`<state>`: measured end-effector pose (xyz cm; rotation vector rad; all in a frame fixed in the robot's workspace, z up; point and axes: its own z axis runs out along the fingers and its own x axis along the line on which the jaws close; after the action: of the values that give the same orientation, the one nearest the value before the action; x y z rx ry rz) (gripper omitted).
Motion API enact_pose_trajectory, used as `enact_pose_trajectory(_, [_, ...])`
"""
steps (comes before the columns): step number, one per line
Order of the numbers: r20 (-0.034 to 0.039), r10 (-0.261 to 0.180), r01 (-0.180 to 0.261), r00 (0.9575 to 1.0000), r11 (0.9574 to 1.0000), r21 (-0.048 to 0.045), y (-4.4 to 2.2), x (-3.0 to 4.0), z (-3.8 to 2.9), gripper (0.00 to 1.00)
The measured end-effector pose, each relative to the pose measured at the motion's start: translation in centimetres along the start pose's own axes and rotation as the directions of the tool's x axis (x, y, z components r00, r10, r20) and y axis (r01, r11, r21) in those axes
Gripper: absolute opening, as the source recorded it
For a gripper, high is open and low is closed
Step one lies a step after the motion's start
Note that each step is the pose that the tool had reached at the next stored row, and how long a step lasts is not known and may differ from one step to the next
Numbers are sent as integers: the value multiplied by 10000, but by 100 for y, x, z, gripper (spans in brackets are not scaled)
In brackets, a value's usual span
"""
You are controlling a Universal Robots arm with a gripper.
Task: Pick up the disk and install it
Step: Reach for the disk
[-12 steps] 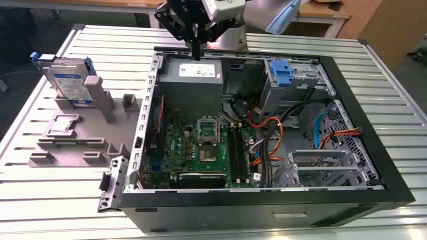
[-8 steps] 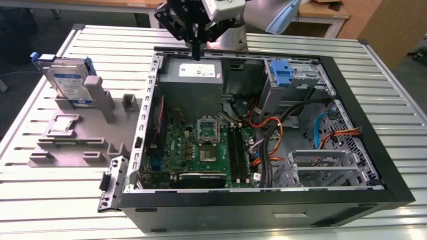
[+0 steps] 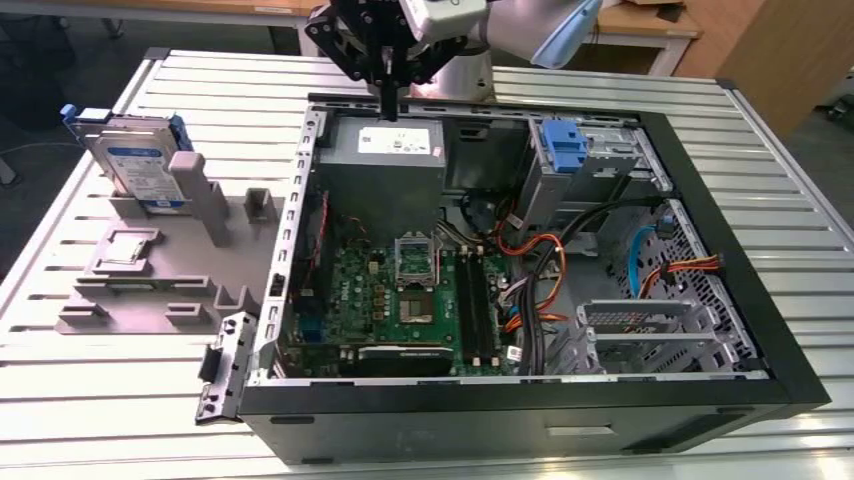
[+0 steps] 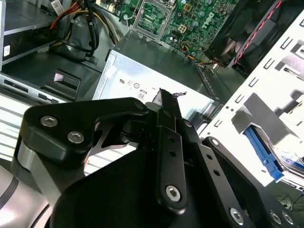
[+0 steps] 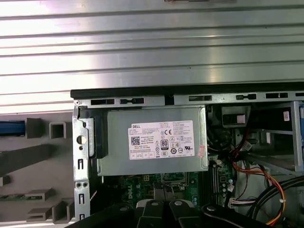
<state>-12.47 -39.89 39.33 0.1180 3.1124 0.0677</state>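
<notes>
- While my gripper hangs over the far edge of the open computer case, its two fingers are clenched together with nothing between them. In the second wrist view the fingers read as one dark blade with no gap.
- I hold nothing.
- My gripper's tip points down at the grey power-supply box with the white sticker and sits close above its top. I cannot tell whether it touches the box.
- The disk stands upright on its edge in a grey holder on the slatted metal surface. It is outside the case, on the exterior view's left, and well apart from my gripper.
- Its white-and-blue label shows on the face turned toward the exterior camera, and a blue bracket runs round its edges.
- A tall grey post of the holder stands just beside the disk, between it and the case wall.
- Inside the case, a bare blue caddy sits in the drive bay on the exterior view's right of the power-supply box.
- The green motherboard lies on the case floor next to the box, with orange and black cables beside it.
</notes>
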Motion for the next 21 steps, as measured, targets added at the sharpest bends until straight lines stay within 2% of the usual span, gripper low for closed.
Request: enact_pose_trajectory(21, [-7,0,0,10000,10000,1,-6,69,7,10])
